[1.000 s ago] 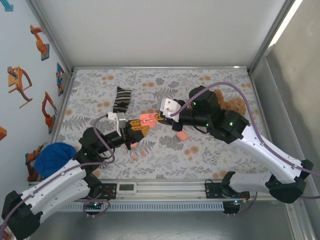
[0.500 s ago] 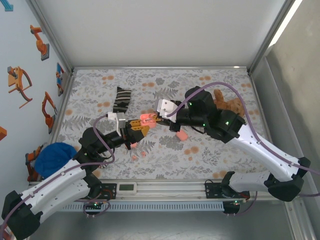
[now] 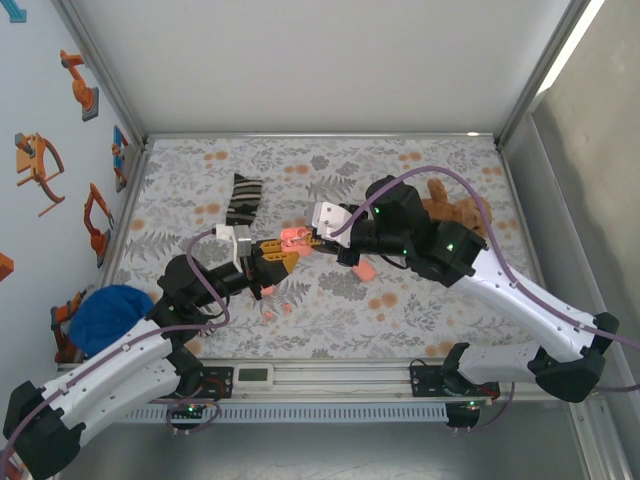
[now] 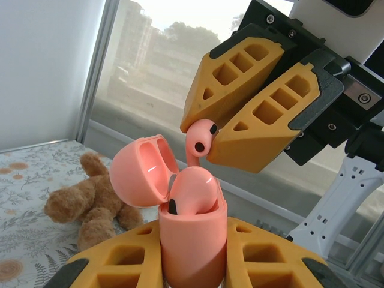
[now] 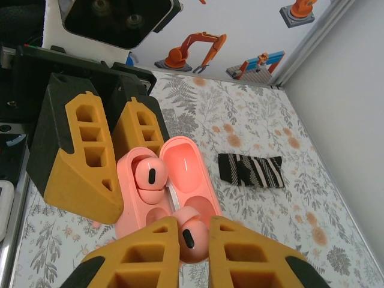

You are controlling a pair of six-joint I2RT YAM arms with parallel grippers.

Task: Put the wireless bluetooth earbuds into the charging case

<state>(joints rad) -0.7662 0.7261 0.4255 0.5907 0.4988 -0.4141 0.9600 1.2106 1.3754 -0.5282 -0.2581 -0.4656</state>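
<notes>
Right end effector (image 4: 204, 143) pinches earbud (image 4: 201, 137) above open case (image 4: 193, 231) clamped by left end effector (image 4: 193, 255).

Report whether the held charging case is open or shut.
Open: the charging case has its lid swung back, with one earbud seated inside.

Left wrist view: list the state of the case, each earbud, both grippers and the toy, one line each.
charging case: upright, lid open, clamped in the left gripper
seated earbud: sitting in one well of the case
held earbud: pinched just above the case, not yet seated
left gripper: shut on the charging case
right gripper: shut on the held earbud
teddy bear: lying on the floral cloth
</notes>
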